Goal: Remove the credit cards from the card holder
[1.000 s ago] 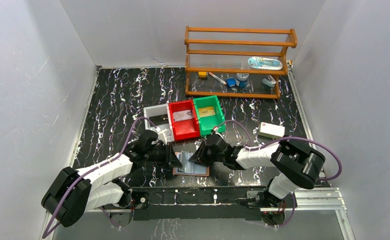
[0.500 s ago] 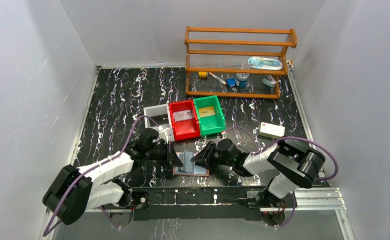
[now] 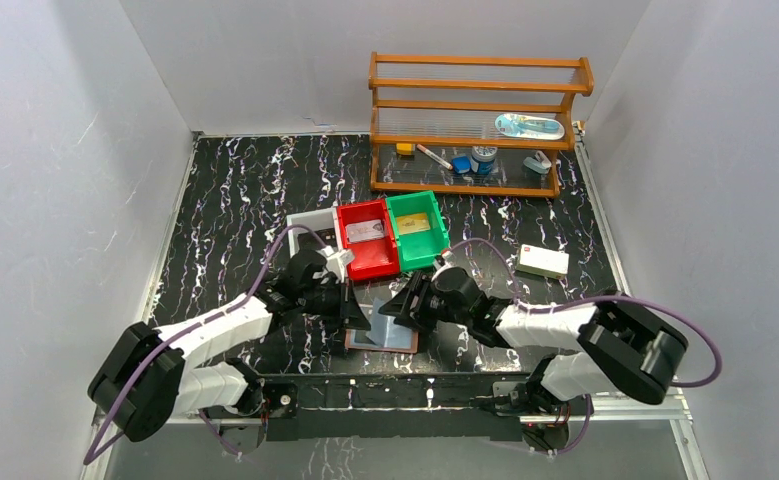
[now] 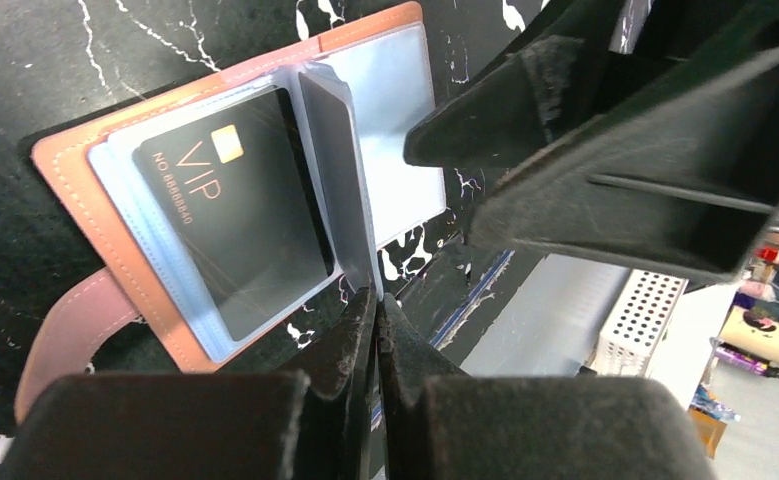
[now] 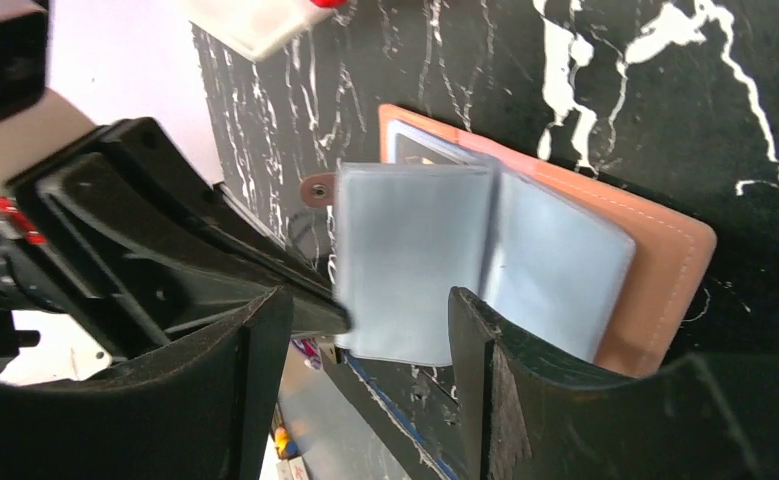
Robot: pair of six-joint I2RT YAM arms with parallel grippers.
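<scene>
Black marbled table (image 3: 235, 200): it is carrying everything, with both arms reaching in from the near edge.
Wooden rack (image 3: 480, 60): it is standing at the far right, with small items sitting on its shelves.
Bins: the white bin (image 3: 305, 222), red bin (image 3: 370, 266) and green bin (image 3: 420, 258) are sitting in a row mid-table, side against side.
Card holder (image 3: 390, 338) (image 4: 105, 215) (image 5: 665, 270): it is lying open and flat near the front edge, just in front of the red bin, between the two claws.
White box (image 3: 543, 262): it is resting well off to the right.
Left gripper (image 3: 357, 315) (image 4: 375, 300): its fingers are pressing together on the lower corner of a clear pocket leaf (image 4: 335, 170) (image 5: 410, 260), which is standing up from the holder's fold.
Right gripper (image 3: 397, 305) (image 5: 370, 300): its fingers are spreading wide apart, hovering over the holder and gripping nothing.
Black card (image 4: 230, 210): marked VIP, it is sitting inside the pocket on the strap-tab side.
</scene>
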